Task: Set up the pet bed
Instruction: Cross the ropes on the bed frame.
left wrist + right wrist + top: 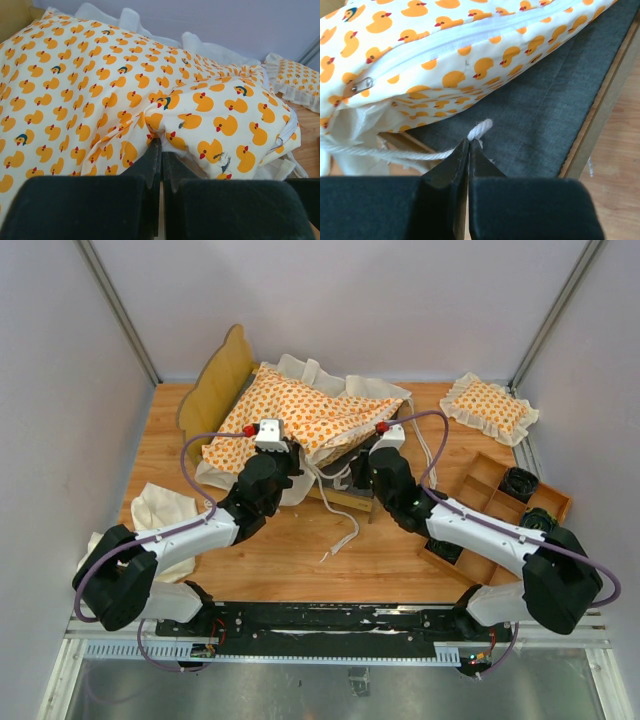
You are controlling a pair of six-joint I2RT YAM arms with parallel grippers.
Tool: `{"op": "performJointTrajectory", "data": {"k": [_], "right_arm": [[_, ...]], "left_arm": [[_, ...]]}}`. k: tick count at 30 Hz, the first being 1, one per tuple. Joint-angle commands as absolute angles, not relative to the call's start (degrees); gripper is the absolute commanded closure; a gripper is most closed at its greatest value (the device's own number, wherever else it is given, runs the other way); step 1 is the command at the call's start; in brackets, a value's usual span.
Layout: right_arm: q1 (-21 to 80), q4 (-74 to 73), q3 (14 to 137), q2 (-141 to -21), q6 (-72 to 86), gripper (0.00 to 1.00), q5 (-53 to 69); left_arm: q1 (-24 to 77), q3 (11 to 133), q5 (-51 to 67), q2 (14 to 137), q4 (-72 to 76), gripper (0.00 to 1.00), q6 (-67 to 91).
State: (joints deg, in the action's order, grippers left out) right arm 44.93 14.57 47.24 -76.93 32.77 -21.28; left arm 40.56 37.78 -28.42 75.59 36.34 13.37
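Left gripper (159, 145): jaws pressed together, a small fold of cushion (100, 90) fabric pinched at the tips. The cloth puckers up around the pinch.

Right gripper (469, 145): jaws clamped on a white tie string (481, 127), its knotted end poking out just above the tips. The string runs left towards the cushion's underside.

Cushion:
- Printed cotton, orange ducks on cream.
- White zip along one edge, metal pull showing.
- Plump but slack. It creases and sags freely.
- Lies askew over the frame (607, 85), one end near the headboard (215, 380). The near edge is lifted clear of the grey base (545, 100).

Handling, my reading:
- Light and floppy, so it won't hold a shape.
- A single pinch would only drag a corner. Two spread holds should move it flat.
- The fabric gives good friction.
- The string is thin and twisted and may slide through the jaws under pull. The seam near a corner looks safer.

Frame:
- Pale wood, rigid, with a scalloped headboard.
- Base is a taut, matte grey weave.
- Stands back-left of centre on the plank table (300, 550).
- Likely to skid if the cushion is tugged hard.

Around it:
- Small matching pillow (490, 407), far right.
- Cream cloth (163, 508), near left.
- Wooden tray (490, 472), right.
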Motion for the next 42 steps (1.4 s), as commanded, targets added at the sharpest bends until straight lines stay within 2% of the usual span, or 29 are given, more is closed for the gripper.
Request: {"op": "performJointTrajectory", "data": {"k": [1, 8, 17, 22, 29, 42], "right_arm": [[45.6, 10.4, 49.7, -72.3, 38.0, 1.0, -17.4], [45.6, 9.9, 47.6, -65.5, 40.0, 1.0, -18.0], [45.3, 9.6, 48.2, -73.3, 44.1, 1.0, -18.6], [45.1, 11.7, 50.8, -76.8, 46.9, 1.0, -13.1], [45.2, 12.3, 52.7, -74.8, 52.9, 1.0, -10.3], [39.5, 11.1, 37.3, -70.9, 59.8, 1.0, -17.5]], "left_arm": [[39.7, 36.8, -30.1, 74.6, 38.7, 1.0, 13.6], [39.6, 36.4, -29.8, 73.4, 38.7, 1.0, 13.7], [39.5, 36.2, -30.1, 73.3, 38.7, 1.0, 13.6], [39.5, 36.1, -30.2, 73.5, 38.7, 1.0, 13.6], [39.2, 36.2, -30.3, 73.1, 38.7, 1.0, 13.8], [38.8, 36.2, -30.0, 72.8, 38.4, 1.0, 13.3]]}}
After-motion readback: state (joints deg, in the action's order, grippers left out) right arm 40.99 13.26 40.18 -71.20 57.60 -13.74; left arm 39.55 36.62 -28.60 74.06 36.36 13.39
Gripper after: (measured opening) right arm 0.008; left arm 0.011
